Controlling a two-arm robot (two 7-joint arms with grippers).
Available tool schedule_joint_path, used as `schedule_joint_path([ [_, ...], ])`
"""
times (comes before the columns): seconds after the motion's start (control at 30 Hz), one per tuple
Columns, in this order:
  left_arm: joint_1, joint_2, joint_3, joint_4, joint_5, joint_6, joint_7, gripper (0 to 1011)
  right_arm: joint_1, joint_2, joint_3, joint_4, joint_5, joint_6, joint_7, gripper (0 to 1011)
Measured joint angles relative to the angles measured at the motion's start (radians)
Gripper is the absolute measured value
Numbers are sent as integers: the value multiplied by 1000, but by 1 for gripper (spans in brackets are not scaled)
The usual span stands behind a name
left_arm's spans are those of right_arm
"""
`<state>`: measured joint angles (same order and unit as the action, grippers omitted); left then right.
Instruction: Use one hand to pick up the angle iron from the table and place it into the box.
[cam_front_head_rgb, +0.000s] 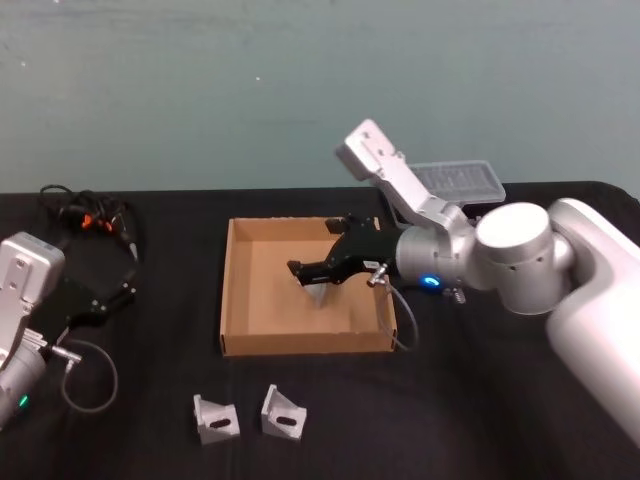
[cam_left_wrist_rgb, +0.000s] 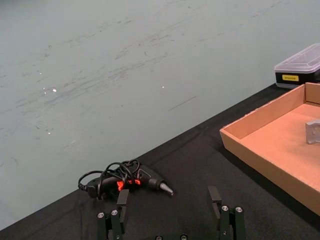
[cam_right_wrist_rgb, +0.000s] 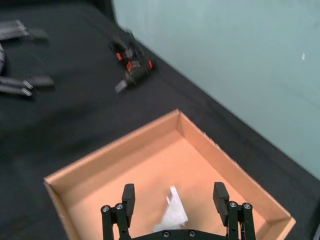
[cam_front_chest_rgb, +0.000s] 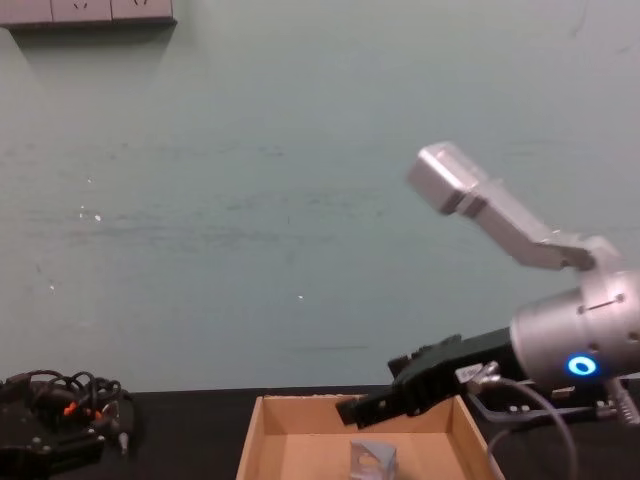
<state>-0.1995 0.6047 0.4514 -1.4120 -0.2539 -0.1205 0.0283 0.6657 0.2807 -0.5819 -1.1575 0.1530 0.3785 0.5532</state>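
The tan box (cam_front_head_rgb: 228, 290) sits mid-table (cam_front_head_rgb: 450, 400). One silver angle iron (cam_front_head_rgb: 318, 292) rests on its floor, also seen in the chest view (cam_front_chest_rgb: 373, 462) and the left wrist view (cam_left_wrist_rgb: 313, 131). My right gripper (cam_front_head_rgb: 305, 272) hovers open just above it, and the right wrist view shows the angle iron (cam_right_wrist_rgb: 174, 215) lying free between the spread fingers (cam_right_wrist_rgb: 129, 195). Two more angle irons (cam_front_head_rgb: 215, 418) (cam_front_head_rgb: 283, 413) lie on the table in front of the box. My left gripper (cam_front_head_rgb: 120, 292) is parked at the far left, open (cam_left_wrist_rgb: 167, 197).
A black case with a clear lid (cam_front_head_rgb: 455, 182) stands behind the box on the right. A tangle of black cables with orange bits (cam_front_head_rgb: 90, 215) lies at the back left. The right arm's thick silver body (cam_front_head_rgb: 560, 270) spans the table's right side.
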Motion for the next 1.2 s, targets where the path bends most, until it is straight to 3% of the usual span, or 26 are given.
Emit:
schedule_joint_path([
  [0.13, 0, 0, 0, 0, 0, 0, 0, 1000, -63, 53, 40, -100, 60, -58, 39, 1000],
  [0.27, 0, 0, 0, 0, 0, 0, 0, 1000, -118, 113, 56, -183, 108, -110, 98, 1000],
  [0.37, 0, 0, 0, 0, 0, 0, 0, 1000, -149, 151, 58, -228, 131, -138, 140, 1000],
  [0.47, 0, 0, 0, 0, 0, 0, 0, 1000, -207, 219, 51, -308, 163, -177, 205, 1000],
  [0.57, 0, 0, 0, 0, 0, 0, 0, 1000, -230, 243, 47, -340, 173, -185, 222, 1000],
  [0.63, 0, 0, 0, 0, 0, 0, 0, 1000, -277, 288, 33, -402, 190, -192, 245, 1000],
  [0.8, 0, 0, 0, 0, 0, 0, 0, 1000, -320, 322, 8, -451, 194, -197, 250, 1000],
  [0.93, 0, 0, 0, 0, 0, 0, 0, 1000, -329, 327, -9, -461, 194, -179, 241, 1000],
  [1.2, 0, 0, 0, 0, 0, 0, 0, 1000, -309, 300, -72, -441, 191, -49, 189, 1000],
])
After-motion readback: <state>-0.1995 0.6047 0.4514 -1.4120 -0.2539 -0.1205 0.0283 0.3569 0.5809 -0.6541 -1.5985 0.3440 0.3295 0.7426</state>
